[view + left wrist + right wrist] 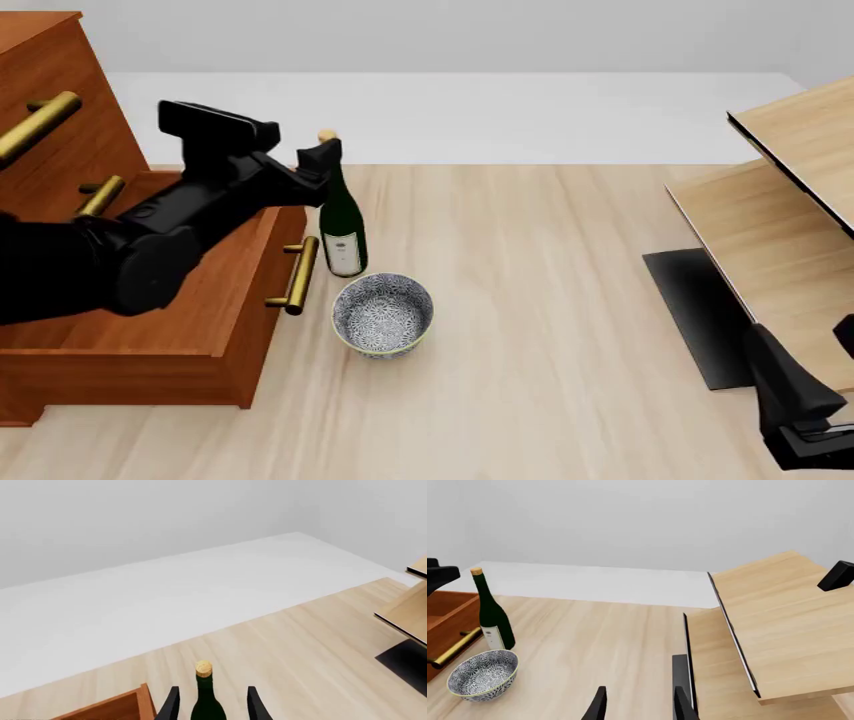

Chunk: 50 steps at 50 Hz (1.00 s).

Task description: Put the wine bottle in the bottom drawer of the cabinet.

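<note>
1 wine bottle (pixel 342 222) stands upright on the table (pixel 561 330), just beside the open bottom drawer (pixel 160 330) of 1 cabinet (pixel 47 100). The left gripper (pixel 211 702) brackets its neck, fingers apart. 1 patterned bowl (pixel 383 315) sits nearby. The right gripper (pixel 637 705) hangs open beside 2 pale panels (pixel 787 180).

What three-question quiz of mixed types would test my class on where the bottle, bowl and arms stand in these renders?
1. True or false: the wine bottle lies inside the bottom drawer.
2. Which gripper has its fingers either side of the bottle's neck?
3. The patterned bowl stands: A) in the drawer, B) on the table near the bottle, C) on the slanted panels.

Key: 1 false, it stands upright on the table. 2 the left gripper. 3 B.
</note>
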Motion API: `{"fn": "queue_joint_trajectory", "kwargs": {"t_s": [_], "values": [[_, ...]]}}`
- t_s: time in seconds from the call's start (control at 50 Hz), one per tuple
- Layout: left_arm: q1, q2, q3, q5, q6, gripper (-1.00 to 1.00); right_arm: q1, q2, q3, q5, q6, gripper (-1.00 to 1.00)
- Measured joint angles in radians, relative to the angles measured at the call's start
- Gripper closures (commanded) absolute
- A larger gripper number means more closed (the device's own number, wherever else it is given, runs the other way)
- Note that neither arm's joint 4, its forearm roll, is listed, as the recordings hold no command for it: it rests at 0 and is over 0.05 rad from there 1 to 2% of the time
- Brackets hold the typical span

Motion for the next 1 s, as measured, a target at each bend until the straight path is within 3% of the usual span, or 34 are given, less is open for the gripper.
{"fn": "queue_joint_trajectory", "kwargs": {"t_s": [1.0], "values": [[0.022,0.16,-0.096,-0.029,-0.017,-1.0,0.001,0.049,0.0,-0.026,0.005,-1.0]]}}
